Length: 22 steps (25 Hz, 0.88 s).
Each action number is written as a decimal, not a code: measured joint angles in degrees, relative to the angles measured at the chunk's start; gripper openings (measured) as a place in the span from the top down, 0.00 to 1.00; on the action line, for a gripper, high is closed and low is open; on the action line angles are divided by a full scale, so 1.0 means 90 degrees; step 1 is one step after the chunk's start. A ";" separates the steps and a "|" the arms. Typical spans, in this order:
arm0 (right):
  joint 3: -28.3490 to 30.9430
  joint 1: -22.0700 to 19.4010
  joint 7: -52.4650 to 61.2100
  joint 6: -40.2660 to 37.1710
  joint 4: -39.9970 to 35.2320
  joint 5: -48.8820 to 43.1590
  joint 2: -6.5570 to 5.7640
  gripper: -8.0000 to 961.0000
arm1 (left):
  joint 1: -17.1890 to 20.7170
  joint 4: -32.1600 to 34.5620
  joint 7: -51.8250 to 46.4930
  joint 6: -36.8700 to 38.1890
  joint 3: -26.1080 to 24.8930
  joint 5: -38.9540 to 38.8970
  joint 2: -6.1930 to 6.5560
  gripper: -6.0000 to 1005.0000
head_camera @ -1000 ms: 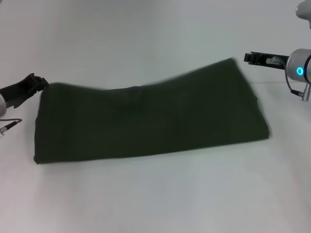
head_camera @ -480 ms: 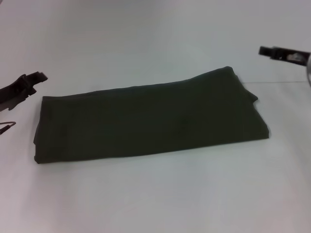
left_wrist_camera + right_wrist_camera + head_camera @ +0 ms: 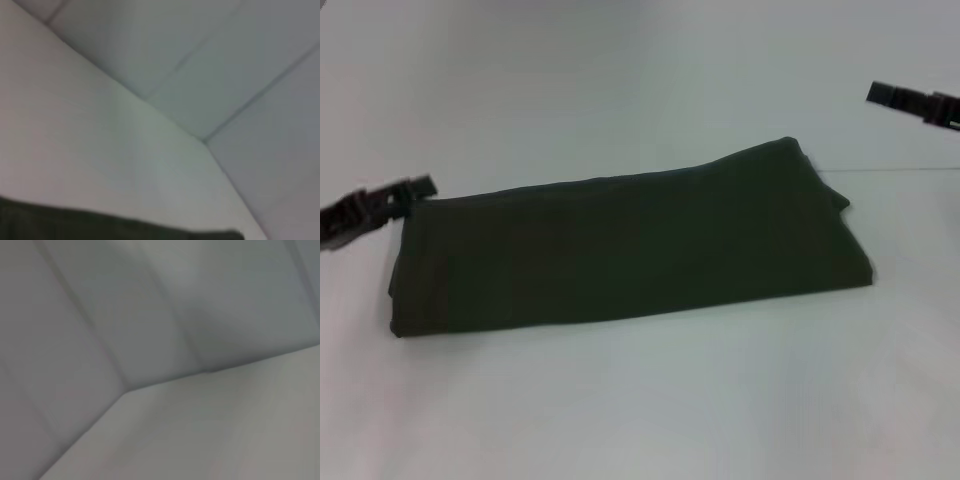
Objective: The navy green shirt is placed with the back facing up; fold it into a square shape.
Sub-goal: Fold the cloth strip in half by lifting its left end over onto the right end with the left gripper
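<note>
One dark olive-green cotton shirt (image 3: 620, 245), folded into a long band, lies mid-surface (image 3: 640, 420). Left gripper (image 3: 415, 188) at 9 o'clock beside its corner; right gripper (image 3: 882, 95) at 2 o'clock, apart. Jaws state: cannot tell.

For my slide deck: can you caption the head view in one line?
Dark olive-green shirt folded into a long band on the white table; left gripper at its left end, right gripper apart.

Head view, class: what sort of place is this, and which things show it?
Probably a robot test bench, not a home: a bare white table, one folded navy green shirt lying on it, and the left gripper and right gripper at either side.
</note>
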 joint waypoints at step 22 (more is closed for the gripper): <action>-0.0194 0.0204 -0.0188 -0.0819 0.0028 -0.1193 -0.0105 0.25 | 0.0276 0.0166 -0.0740 -0.0899 0.0368 0.1203 -0.0117 0.30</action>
